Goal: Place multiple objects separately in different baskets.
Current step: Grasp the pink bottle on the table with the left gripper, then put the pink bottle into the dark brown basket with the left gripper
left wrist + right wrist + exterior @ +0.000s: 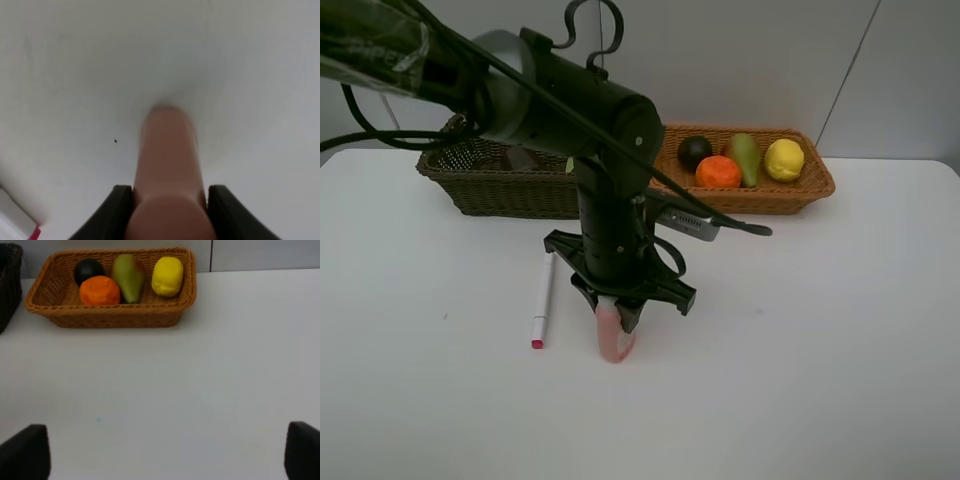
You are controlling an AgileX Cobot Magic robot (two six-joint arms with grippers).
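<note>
White counter (820, 350), fruit sorted into orange-tan basket (817, 185). Left claw (615, 318) pinching pink bottle (613, 340) upright beside marker (542, 300), probably bound for dark basket (490, 185). Right claw (165, 455) spread wide, holding nothing.

No readable text, label or number shows anywhere.

Bright, even light falls on the white tabletop (840, 340), leaving only soft, faint shadows beneath the arm and along the orange-tan basket (760, 195). The high view is sharp. In the left wrist view the pink bottle (169, 170) sits close to the lens and badly blurred. The right wrist view is clear, its near corners dark and soft.
</note>
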